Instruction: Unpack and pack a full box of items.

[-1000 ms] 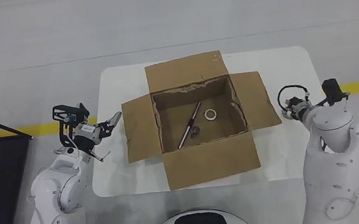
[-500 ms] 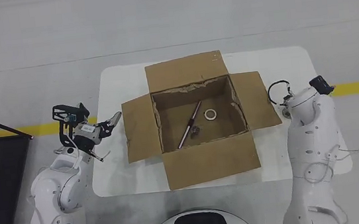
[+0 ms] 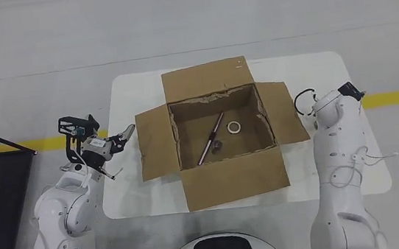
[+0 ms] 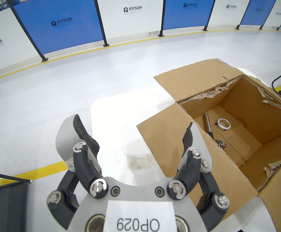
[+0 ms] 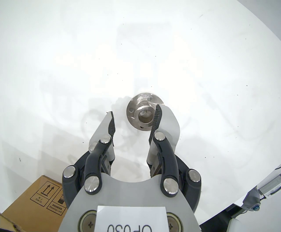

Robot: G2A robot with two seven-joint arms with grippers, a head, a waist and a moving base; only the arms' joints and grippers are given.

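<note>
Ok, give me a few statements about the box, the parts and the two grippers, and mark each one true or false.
1. The cardboard box has its flaps folded open. True.
2. The metal ring lies on the table outside the box. False: it lies on the bottom of the box, beside the rod.
3. The left gripper is open and holds nothing. True.
4. The right gripper is shut on the metal flange. False: its fingers are apart, and the flange rests on the white table, close to one fingertip.
</note>
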